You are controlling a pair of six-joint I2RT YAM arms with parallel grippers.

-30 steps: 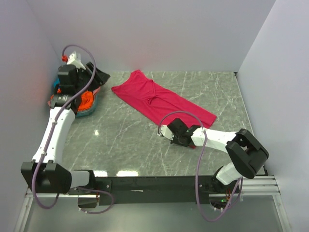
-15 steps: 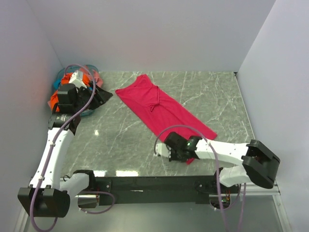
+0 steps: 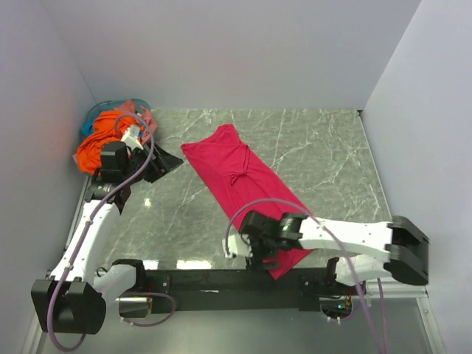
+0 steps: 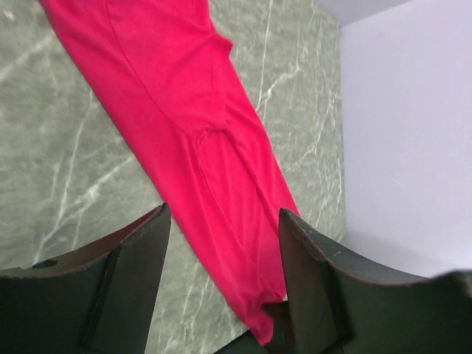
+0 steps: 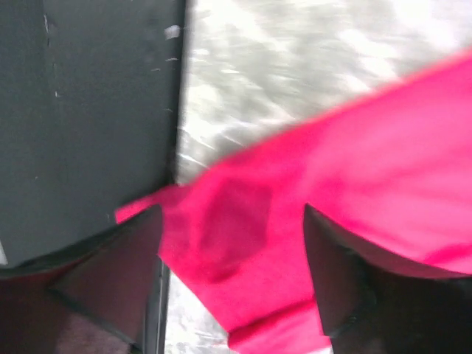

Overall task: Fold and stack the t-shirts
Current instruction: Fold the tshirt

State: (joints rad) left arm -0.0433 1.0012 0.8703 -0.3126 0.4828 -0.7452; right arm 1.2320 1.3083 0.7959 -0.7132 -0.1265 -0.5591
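A crimson-pink t-shirt [image 3: 240, 173] lies stretched out diagonally on the marble table, its near end hanging at the front edge. My right gripper [image 3: 256, 258] hovers over that near end, jaws wide open; in the right wrist view the cloth [image 5: 354, 169] lies loose under the gripper [image 5: 232, 247]. My left gripper [image 3: 159, 164] stands open beside the basket with nothing in it, and its wrist view looks down the shirt [image 4: 192, 125] between the gripper's [image 4: 223, 214] fingers. An orange t-shirt [image 3: 102, 144] and a salmon-pink one [image 3: 137, 110] are heaped in the basket.
The round teal basket [image 3: 94, 116] sits in the far left corner against the wall. A black rail [image 3: 214, 280] runs along the near edge, just in front of the right fingers [image 5: 96, 110]. White walls close the back and both sides.
The right gripper dragged the shirt's near end toward the front edge, then opened and let it go. The left arm drew back from the basket; the orange shirt now shows.
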